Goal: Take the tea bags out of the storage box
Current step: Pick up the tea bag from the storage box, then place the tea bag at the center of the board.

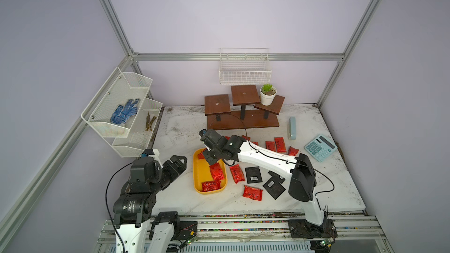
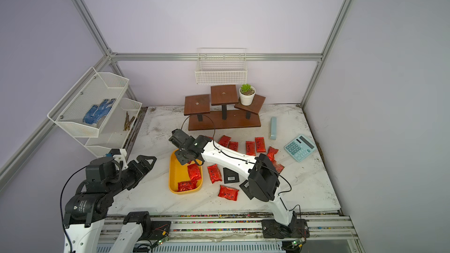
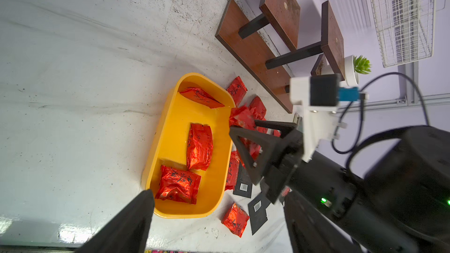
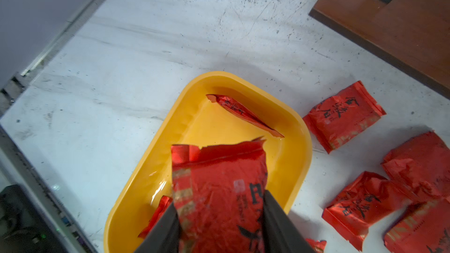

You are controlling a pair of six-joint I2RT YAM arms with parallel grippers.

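At the bench, seen from the robot's side:

- Table: white marbled top, grubby with dark specks, most of all toward the back edge.
- Right arm: reaches forward and leftward across the table to the far end of the yellow tray.
- Left arm: folded back at the near left corner, off to the left of the tray.
- Mesh shelf on the left wall holds a blue glove. A wire basket hangs on the back wall.
- Wooden stand at the back of the table carries a small potted plant.
- Yellow tray: sits left of centre, its long side running front to back.
- Calculator: pale blue, near the right edge.
- Right gripper: pincer pinching one red tea bag by its end, held over the tray's far half, near the right-hand rim.
- Left gripper: pincer spread wide, holding nothing, just beside the tray's left wall.
- Tea bags in the tray: three red ones, namely one on edge against the far wall, one mid-floor and one at the near end.
- Tea bags on the table: red ones and flat black barcoded ones lie scattered to the right of the tray.
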